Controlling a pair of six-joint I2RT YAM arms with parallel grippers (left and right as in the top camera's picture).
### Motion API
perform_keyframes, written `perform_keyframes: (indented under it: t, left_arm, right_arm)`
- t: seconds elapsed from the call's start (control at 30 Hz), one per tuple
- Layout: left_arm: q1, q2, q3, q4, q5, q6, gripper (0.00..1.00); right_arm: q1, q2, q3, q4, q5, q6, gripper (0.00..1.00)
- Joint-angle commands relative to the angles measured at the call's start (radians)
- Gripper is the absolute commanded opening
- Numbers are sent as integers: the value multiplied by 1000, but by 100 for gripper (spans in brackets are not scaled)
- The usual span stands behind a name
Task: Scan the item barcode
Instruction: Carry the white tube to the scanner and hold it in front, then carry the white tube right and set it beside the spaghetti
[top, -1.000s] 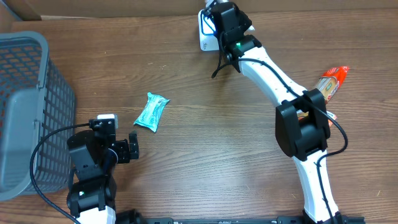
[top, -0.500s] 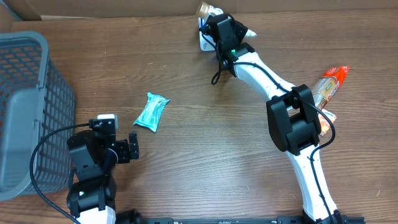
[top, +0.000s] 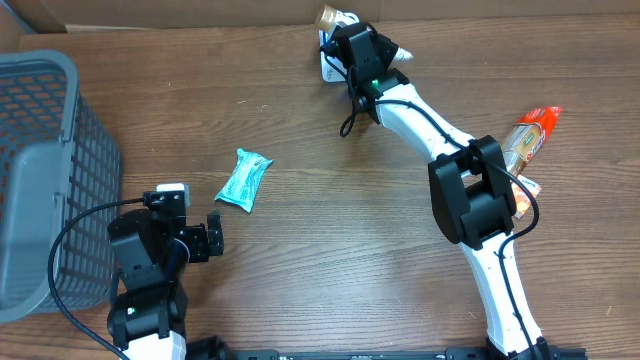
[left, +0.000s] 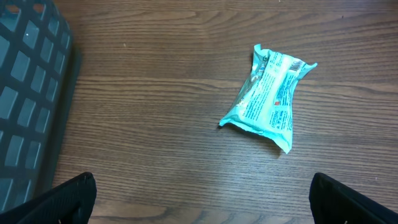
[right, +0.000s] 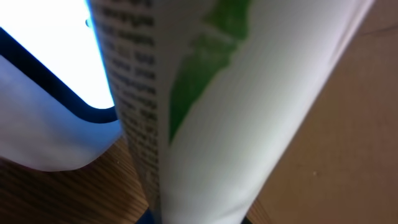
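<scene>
The right gripper (top: 363, 47) is pinched on a white tube (right: 242, 118). The jaws themselves are lost behind the tube in the right wrist view and under the wrist in the overhead view. The tube sits at the tabletop's (top: 330, 260) far edge, right of the middle, just above the scanner (top: 332, 68).

The right wrist view alone shows the tube's surface: a green patch and a column of blurred small print facing the scanner's lit window, with the scanner's white body below it. Whether a barcode is there cannot be told. Only the overhead view shows the tube's ends. A tan cap sticks out toward the far-left corner, and a white tip sticks out on the gripper's other side, toward the right edge. The long axis therefore runs nearly along the far edge, slanting slightly.

The left gripper (top: 207, 241) hangs spread wide and empty near the front-left. Its dark fingers (left: 65, 198) sit in the bottom corners of the left wrist view. That view shows print on a teal packet (left: 268, 96) lying just beyond them, which the overhead view does not resolve. A grey basket (top: 50, 66) stands at the left edge. An orange pouch (top: 532, 128) lies near the right edge.
</scene>
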Motion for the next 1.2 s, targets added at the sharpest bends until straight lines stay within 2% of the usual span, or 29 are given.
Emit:
perform_keyframes:
  t: [0.0,0.17,0.37,0.6,0.77,0.8,0.93,1.17]
  left_arm:
    - [5,2,-2,3,14,19,100]
    - [5,2,-2,3,14,19,100]
    - [5,2,-2,3,14,19,100]
    - [5,2,-2,4,14,19,99]
    - [5,2,-2,4,14,19,100]
    - [5,2,-2,3,14,19,100]
    - [5,2,-2,3,14,19,100]
    - [5,2,-2,4,14,19,100]
  right_arm:
    - [0,-45,24,1,14,11,4]
    - [3,-134,24,-60,-8,128,4]
    - [1,-324,24,-291,-147,311,4]
    - [-28,-566,24,-661,-480,719,4]
    - [-124,-668,24,-923,-623,1147,4]
    - [-149,-672,24,-969,-653,1197,4]
    - [-251,-663,-14,-1090,-819,1233,4]
    - [-304,-659,-327,-947,-884,1241,4]
